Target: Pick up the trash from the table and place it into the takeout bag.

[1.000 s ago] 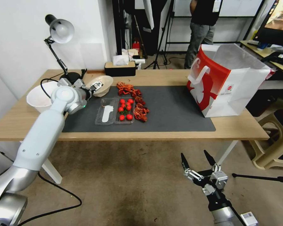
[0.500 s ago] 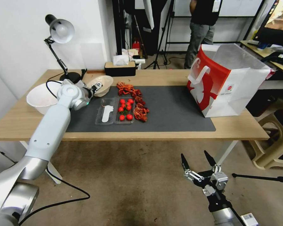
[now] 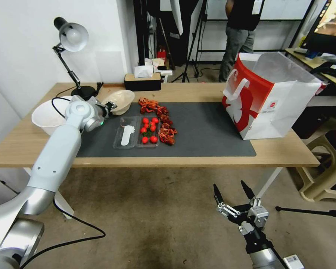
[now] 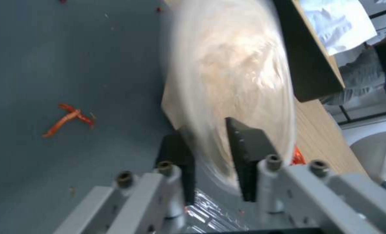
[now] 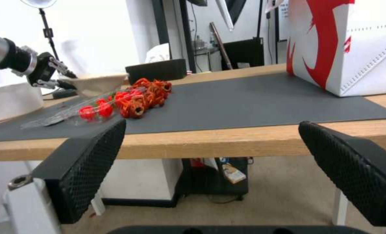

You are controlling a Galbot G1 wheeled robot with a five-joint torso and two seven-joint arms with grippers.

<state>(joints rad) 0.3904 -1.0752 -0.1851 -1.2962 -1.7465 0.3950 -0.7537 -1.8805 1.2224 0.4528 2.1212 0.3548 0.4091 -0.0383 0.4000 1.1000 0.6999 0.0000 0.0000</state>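
Note:
A beige bowl (image 3: 122,100) sits tilted at the far left corner of the dark mat (image 3: 205,127) on the table (image 3: 212,160). My left gripper (image 3: 110,107) is shut on the bowl's rim. In the left wrist view one finger (image 4: 249,146) is inside the bowl (image 4: 236,65) and the other is outside. A clear tray of tomatoes (image 3: 136,132) and red shells (image 3: 161,120) lie mid-mat. The takeout bag (image 3: 268,101) stands open at the right end. My right gripper (image 3: 233,192) hangs open below the table's front edge.
A large white bowl (image 3: 48,116) sits left of my left arm, with a desk lamp (image 3: 71,37) behind it. A dark tissue box (image 3: 142,82) is at the back edge. Bare mat lies between the shells and the bag (image 5: 344,48).
My left gripper has drawn slightly back to the left at the bowl's rim, and the bowl has tipped up a little. The right arm has barely moved.

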